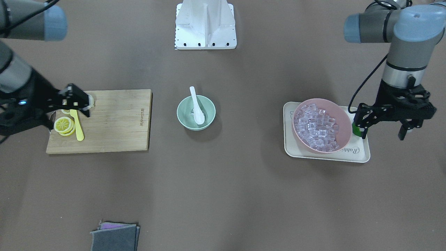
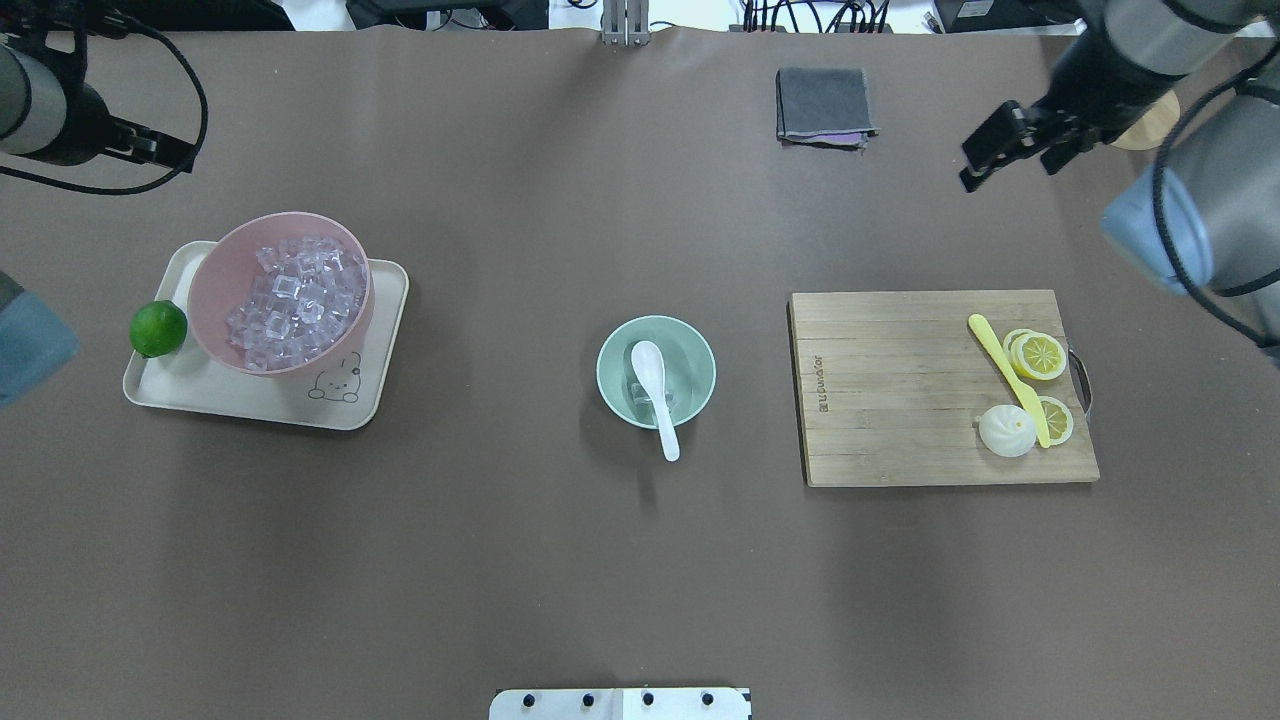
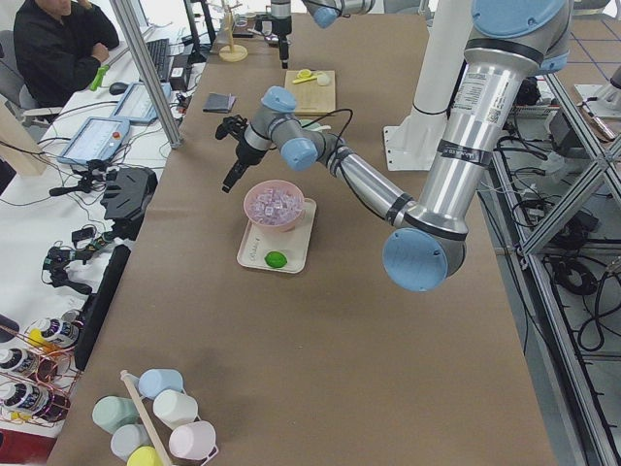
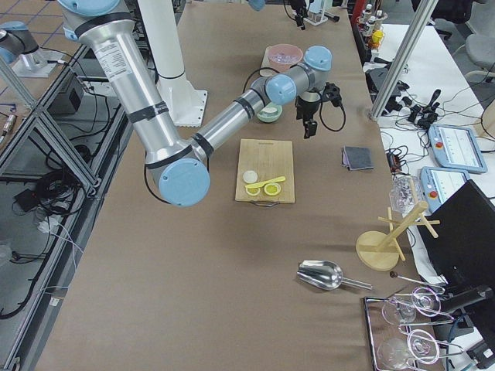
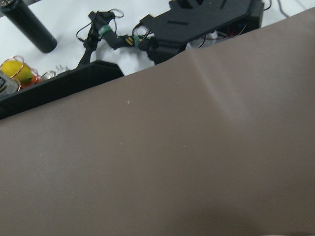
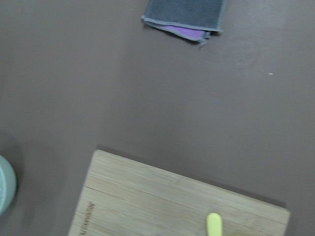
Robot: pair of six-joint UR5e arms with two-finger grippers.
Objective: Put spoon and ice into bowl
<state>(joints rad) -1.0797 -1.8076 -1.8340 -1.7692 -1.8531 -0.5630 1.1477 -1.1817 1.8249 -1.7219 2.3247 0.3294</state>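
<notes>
1. The white spoon [image 2: 655, 395] lies in the mint-green bowl [image 2: 690, 350] at mid-table, scoop inside and handle over the rim. I see clear ice [image 2: 638, 392] under it.
2. A pink bowl [image 2: 215, 290] heaped with more cubes stands on a cream tray [image 2: 385, 330] lettered "Rabbi…", with a lime [image 2: 158, 328] beside it.
3. The bamboo cutting board [image 2: 900, 400] carries print I cannot read, lemon slices [image 2: 1040, 355], a yellow knife [image 2: 1005, 375] and a white bun [image 2: 1005, 432].
4. The left gripper [image 1: 382, 130] hangs spread and empty by the lime. The right gripper [image 1: 86, 104] is open and empty too.
5. A folded grey cloth [image 2: 822, 103] lies on the brown table cover [image 2: 560, 560].
</notes>
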